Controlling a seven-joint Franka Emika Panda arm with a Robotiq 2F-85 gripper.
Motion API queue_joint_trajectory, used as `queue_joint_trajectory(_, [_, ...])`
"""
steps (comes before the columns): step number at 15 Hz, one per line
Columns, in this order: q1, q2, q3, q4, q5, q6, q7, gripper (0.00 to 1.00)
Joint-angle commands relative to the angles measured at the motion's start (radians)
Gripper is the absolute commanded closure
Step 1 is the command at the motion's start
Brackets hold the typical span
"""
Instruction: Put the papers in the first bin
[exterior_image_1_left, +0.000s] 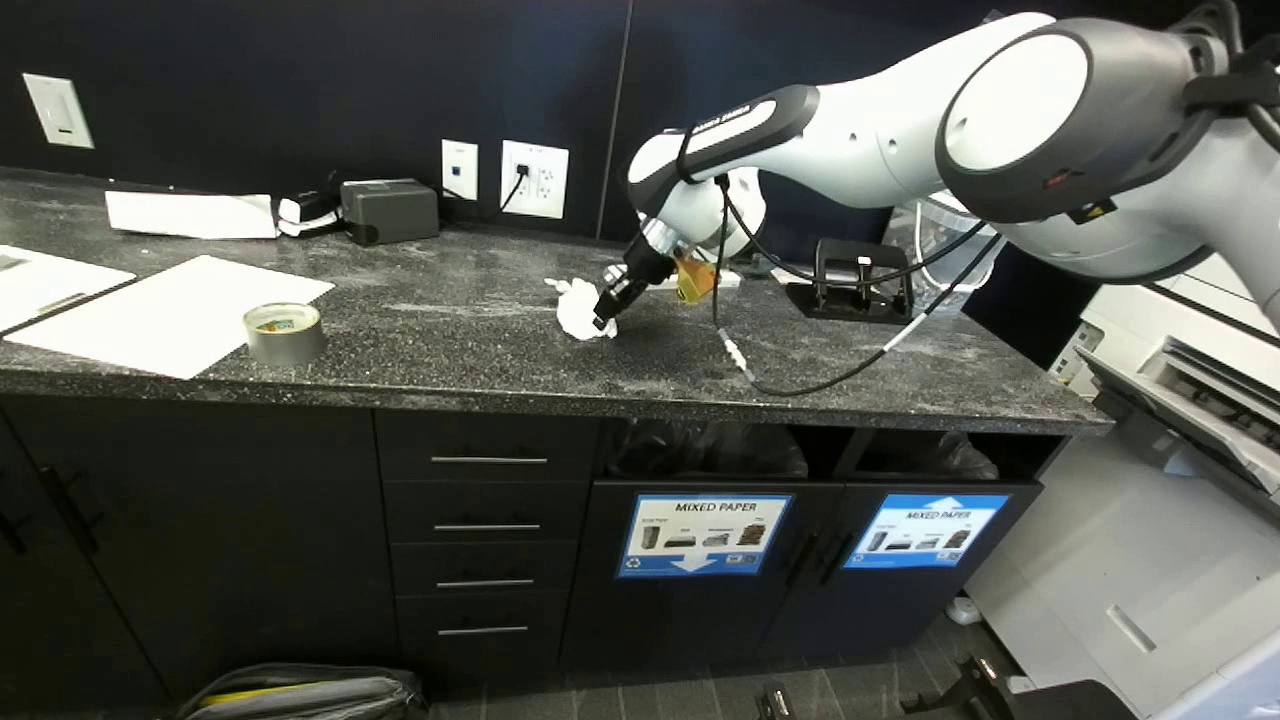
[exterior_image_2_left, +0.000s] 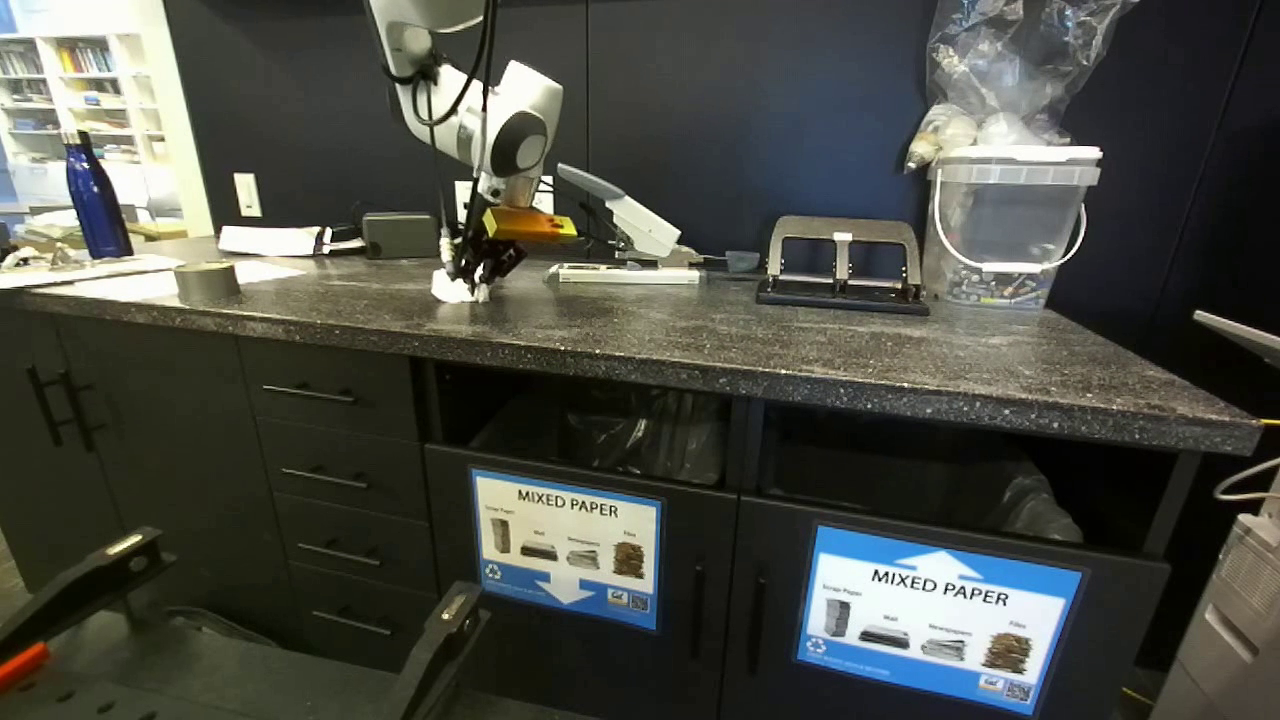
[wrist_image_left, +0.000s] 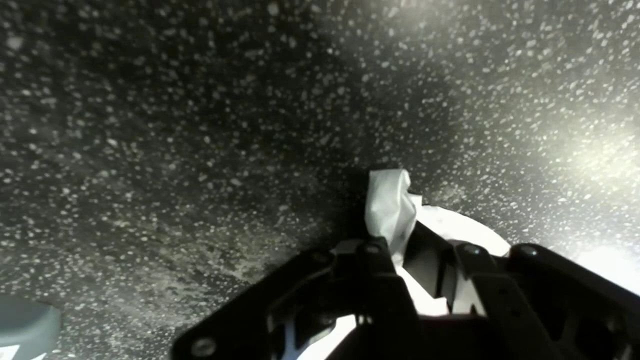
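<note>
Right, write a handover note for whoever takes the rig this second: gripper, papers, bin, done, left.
Gripper: down at the counter, apparently pinching crumpled white paper.
Papers: the crumpled white paper appears to rest on the counter; one wad or several, I can't tell.
First bin: taken to be the slot above the left, mostly white sign; its contents can't be made out.
Done: a grip on the paper, by the look of it. Whether any is already binned can't be seen.
Left: lift, carry to that slot, release; repeat if more paper remains.
</note>
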Motion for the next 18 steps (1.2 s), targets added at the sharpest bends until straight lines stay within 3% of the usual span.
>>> queue_joint_trajectory(1, [0.044, -0.014, -0.091, 0.009, -0.069, -0.043, 0.112, 0.94])
queue_joint_trajectory(8, [0.072, -0.153, -0.215, -0.132, -0.235, -0.204, 0.308, 0.91])
queue_joint_trajectory(18, [-0.015, -0.445, -0.231, -0.617, -0.246, -0.194, 0.506, 0.92])
